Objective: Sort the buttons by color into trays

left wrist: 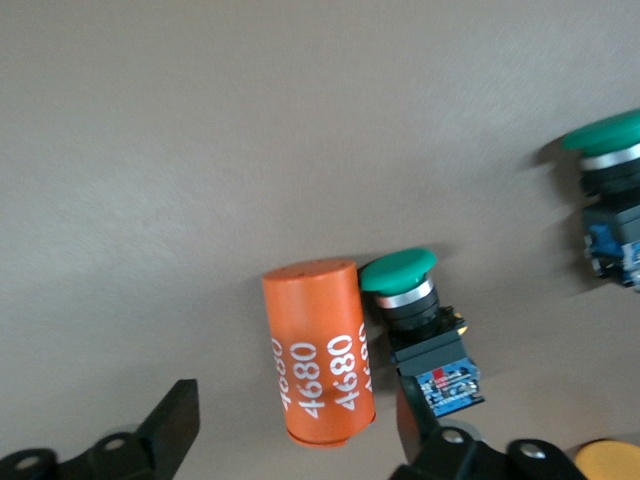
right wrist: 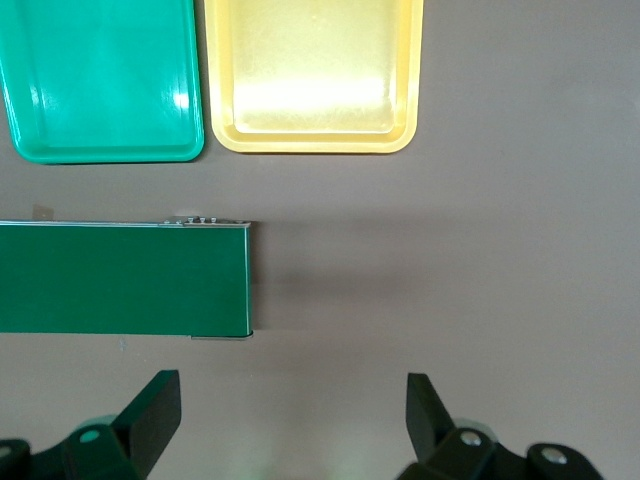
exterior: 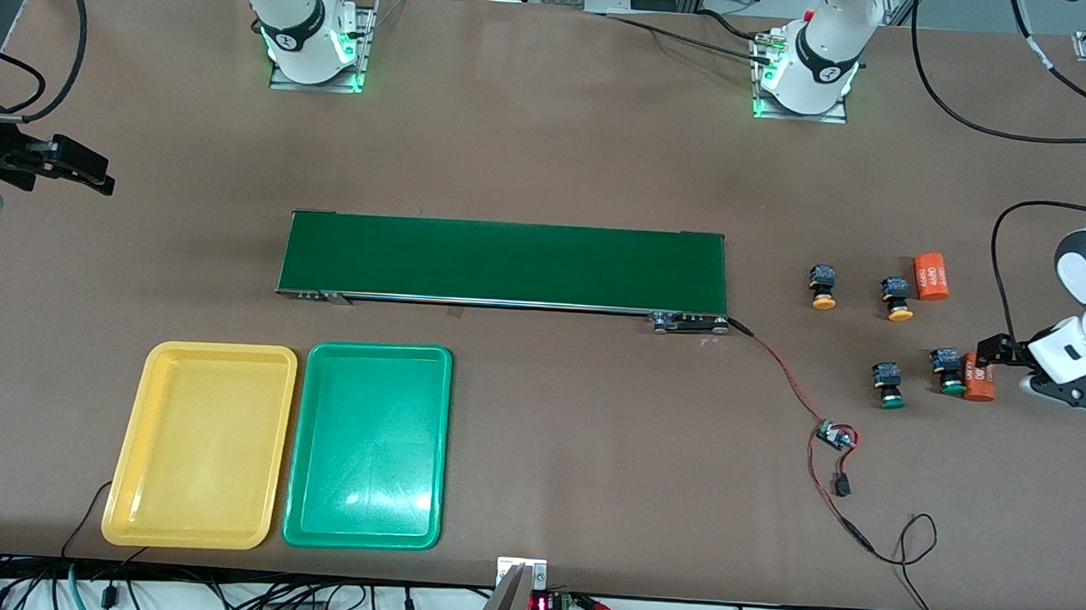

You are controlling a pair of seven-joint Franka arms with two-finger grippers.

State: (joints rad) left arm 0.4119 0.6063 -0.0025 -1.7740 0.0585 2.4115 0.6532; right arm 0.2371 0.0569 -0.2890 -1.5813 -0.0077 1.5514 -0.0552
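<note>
Yellow tray point(exterior: 199, 446) and green tray point(exterior: 368, 446) sit side by side, lower left of frame, nearest the camera. Green-capped buttons point(exterior: 889, 385) point(exterior: 946, 371) lie right of centre on the desk, yellow-capped ones point(exterior: 821, 287) point(exterior: 897, 298) above them. Left claw point(left wrist: 295, 425) straddles an orange cylinder point(left wrist: 318, 352) touching one green button, fingers wide. Right claw point(right wrist: 292, 415) waits at the upper left edge, spread wide.
</note>
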